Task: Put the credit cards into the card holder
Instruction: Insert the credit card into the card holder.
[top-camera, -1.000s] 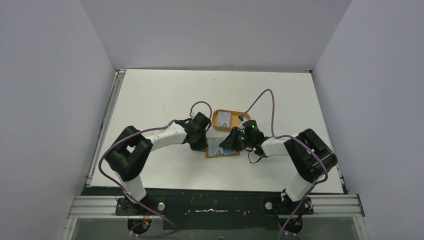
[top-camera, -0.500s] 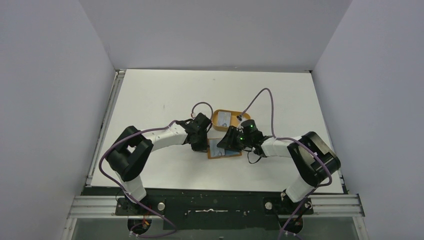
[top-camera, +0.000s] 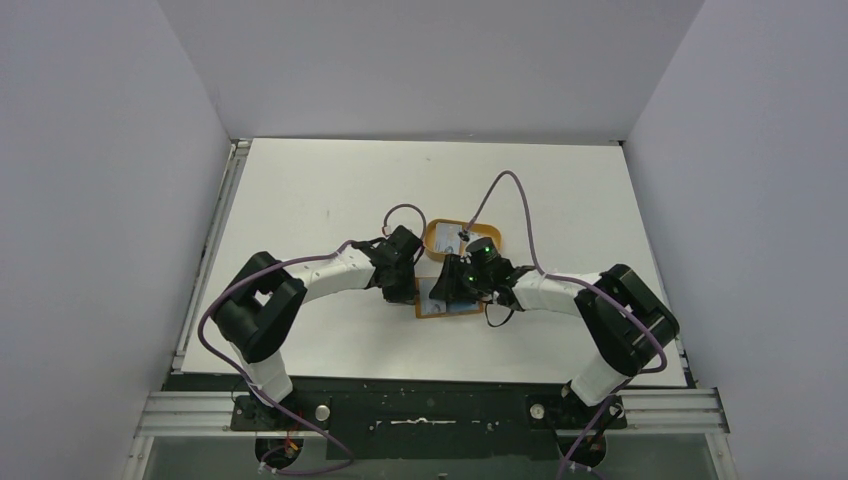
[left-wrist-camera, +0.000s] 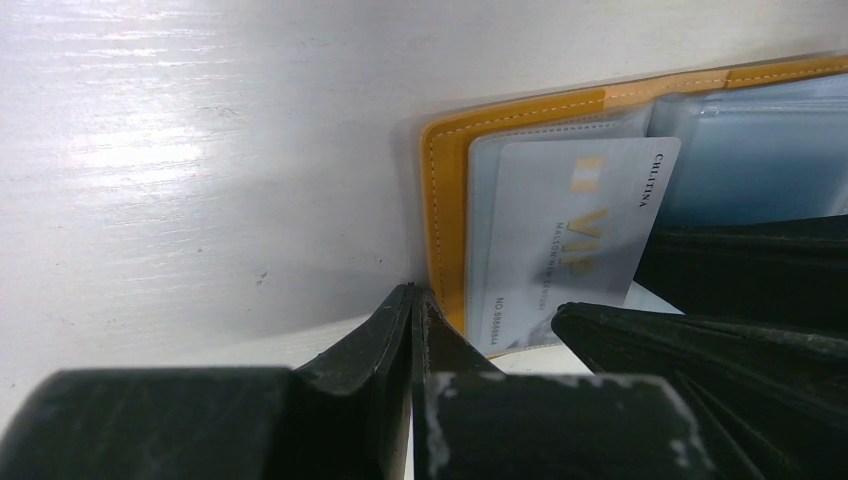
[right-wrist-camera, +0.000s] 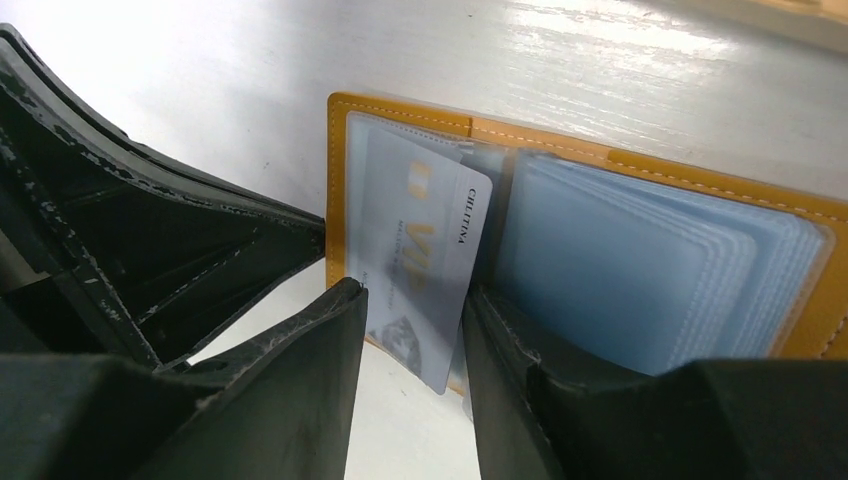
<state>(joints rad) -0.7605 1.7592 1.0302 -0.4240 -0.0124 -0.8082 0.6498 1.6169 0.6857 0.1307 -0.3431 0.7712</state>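
The card holder lies open on the table, tan-orange with clear sleeves. A silvery credit card marked VIP sits partly in the holder's left pocket, its right edge sticking out toward the holder's middle. My right gripper is open, one finger on each side of that card's near end, not pinching it. My left gripper is shut with nothing between its fingers, its tips down at the holder's left near corner. Seen from above, both grippers meet over the holder.
An orange oval tray stands just behind the holder, its inside partly covered by my right wrist. Purple cables loop above both wrists. White walls close off the table on the left, back and right.
My right gripper has opened from shut and let go of the VIP card. The right arm has shifted left over the holder. The left arm has stayed put.
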